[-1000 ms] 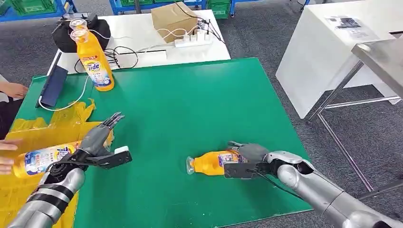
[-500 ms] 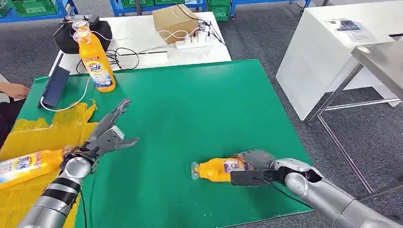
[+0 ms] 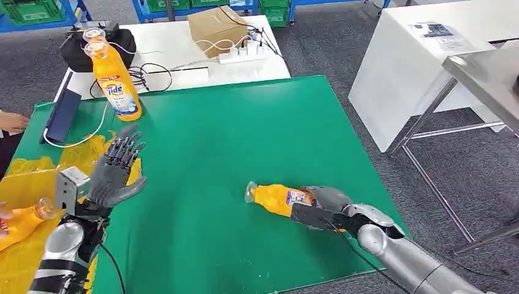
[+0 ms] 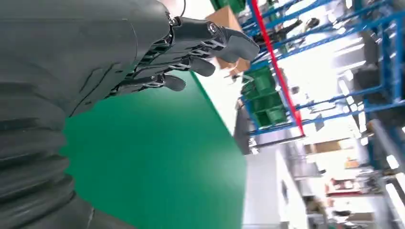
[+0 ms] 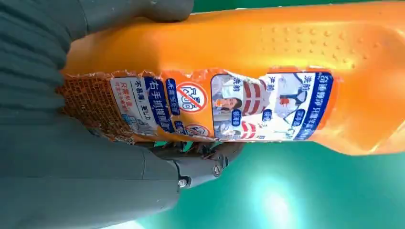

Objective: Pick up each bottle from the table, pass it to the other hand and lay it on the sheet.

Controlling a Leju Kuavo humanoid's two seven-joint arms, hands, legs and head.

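Head view: the right hand [image 3: 327,205] grips an orange bottle [image 3: 278,199] lying on its side on the green surface [image 3: 245,141], near the front right corner; the cap end points toward the robot's left. Right wrist view: the fingers [image 5: 200,164] are clamped round the lower body of this bottle, the thumb on one side and the darker fingers on the other, with the printed label facing the camera. The left hand [image 3: 113,171] is raised above the left part of the green surface, palm upright, fingers apart and holding nothing; the left wrist view confirms this, with fingers [image 4: 205,38] extended over bare green. A second orange bottle [image 3: 24,220] lies on the yellow sheet [image 3: 37,174] at the left edge, just beside a person's hand [image 3: 3,220]; whether the two touch cannot be told. A third orange bottle [image 3: 113,79] stands upright at the far left corner of the green surface, well apart from both hands.
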